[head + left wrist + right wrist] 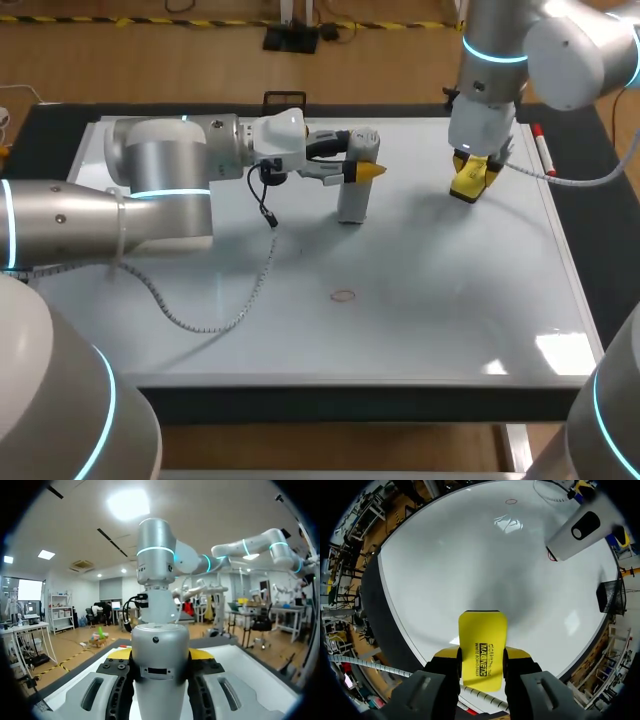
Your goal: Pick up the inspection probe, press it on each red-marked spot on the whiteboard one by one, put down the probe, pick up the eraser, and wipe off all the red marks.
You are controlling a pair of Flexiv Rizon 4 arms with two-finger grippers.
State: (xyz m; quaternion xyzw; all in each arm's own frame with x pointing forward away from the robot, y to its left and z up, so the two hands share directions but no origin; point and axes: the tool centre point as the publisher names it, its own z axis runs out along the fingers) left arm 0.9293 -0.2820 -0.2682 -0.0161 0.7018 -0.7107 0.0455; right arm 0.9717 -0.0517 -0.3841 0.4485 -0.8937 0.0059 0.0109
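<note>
The grey cylindrical probe (354, 192) stands upright on the whiteboard (450, 300), and my left gripper (362, 168) is shut on its upper part. In the left wrist view the probe (160, 665) fills the gap between the fingers. A small red mark (551, 556) shows at the probe's (580, 530) tip. Another red ring (343, 295) lies nearer the board's front, also seen as the ring (511, 501) in the right wrist view. At the board's back right, my right gripper (470, 172) is shut on the yellow eraser (482, 650), held low over the board.
A red marker pen (540, 148) lies along the board's right edge. A grey spiral cable (240, 300) hangs from my left arm and trails across the board's left part. Dark table surface surrounds the board.
</note>
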